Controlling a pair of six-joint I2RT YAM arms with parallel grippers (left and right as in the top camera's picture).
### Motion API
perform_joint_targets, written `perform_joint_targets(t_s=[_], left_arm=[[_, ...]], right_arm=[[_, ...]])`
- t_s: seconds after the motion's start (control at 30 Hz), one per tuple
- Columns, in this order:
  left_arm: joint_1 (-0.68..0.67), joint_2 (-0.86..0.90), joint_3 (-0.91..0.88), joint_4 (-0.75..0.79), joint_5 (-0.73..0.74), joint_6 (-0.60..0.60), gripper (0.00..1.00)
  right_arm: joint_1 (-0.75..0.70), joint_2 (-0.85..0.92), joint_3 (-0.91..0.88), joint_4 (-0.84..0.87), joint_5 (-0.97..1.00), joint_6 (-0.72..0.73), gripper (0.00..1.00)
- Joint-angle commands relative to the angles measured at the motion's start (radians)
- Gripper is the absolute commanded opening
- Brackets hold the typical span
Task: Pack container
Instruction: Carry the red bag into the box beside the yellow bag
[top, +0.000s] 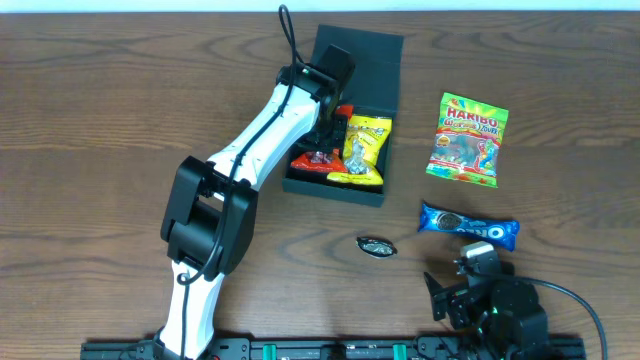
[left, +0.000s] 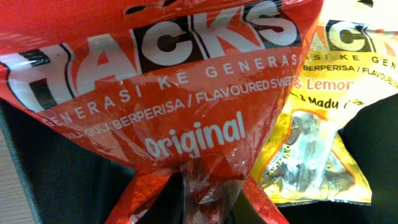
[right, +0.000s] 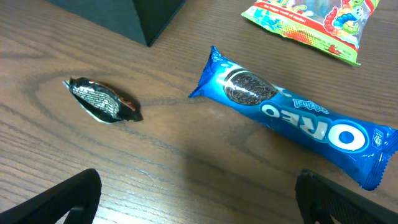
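Observation:
The container (top: 372, 50), a dark square box with its flap lid open at the back, stands at the table's middle. My left gripper (top: 330, 110) reaches down into it and is shut on a red Hacks packet (top: 315, 158). In the left wrist view the red packet (left: 155, 93) fills the frame and bunches between my fingers (left: 208, 205). A yellow Hacks lemon packet (left: 323, 124) lies beside it in the box (top: 365, 145). My right gripper (top: 465, 285) is open and empty near the front edge, and it also shows in the right wrist view (right: 199, 199).
A Haribo bag (top: 467, 140) lies right of the box. A blue Oreo pack (top: 468, 226) and a small dark wrapped sweet (top: 377, 246) lie just ahead of my right gripper. The right wrist view shows the Oreo pack (right: 298, 118), the sweet (right: 102, 99) and the box corner (right: 124, 15).

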Motion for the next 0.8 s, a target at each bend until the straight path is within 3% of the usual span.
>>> perform_joint_targets(t_s=[0.0, 0.33, 0.47, 0.57, 0.67, 0.77], left_arm=[[0.002, 0.02, 0.028, 0.0, -0.033, -0.019, 0.06], [-0.013, 0.02, 0.028, -0.039, -0.017, -0.018, 0.06], [-0.014, 0.02, 0.028, -0.039, -0.018, -0.018, 0.17], [-0.014, 0.02, 0.028, -0.039, -0.025, -0.018, 0.36], [-0.014, 0.02, 0.029, -0.039, -0.025, -0.019, 0.7], [-0.014, 0.02, 0.029, -0.04, -0.024, -0.019, 0.9]], right_arm=[[-0.007, -0.004, 0.007, -0.005, -0.004, -0.005, 0.99], [-0.007, -0.003, 0.007, -0.005, -0.004, -0.005, 0.99], [-0.007, -0.003, 0.007, -0.005, -0.004, -0.005, 0.99], [-0.007, -0.004, 0.007, -0.005, -0.004, -0.005, 0.99], [-0.007, -0.003, 0.007, -0.005, -0.004, -0.005, 0.99], [-0.007, -0.004, 0.007, -0.005, -0.004, -0.005, 0.99]])
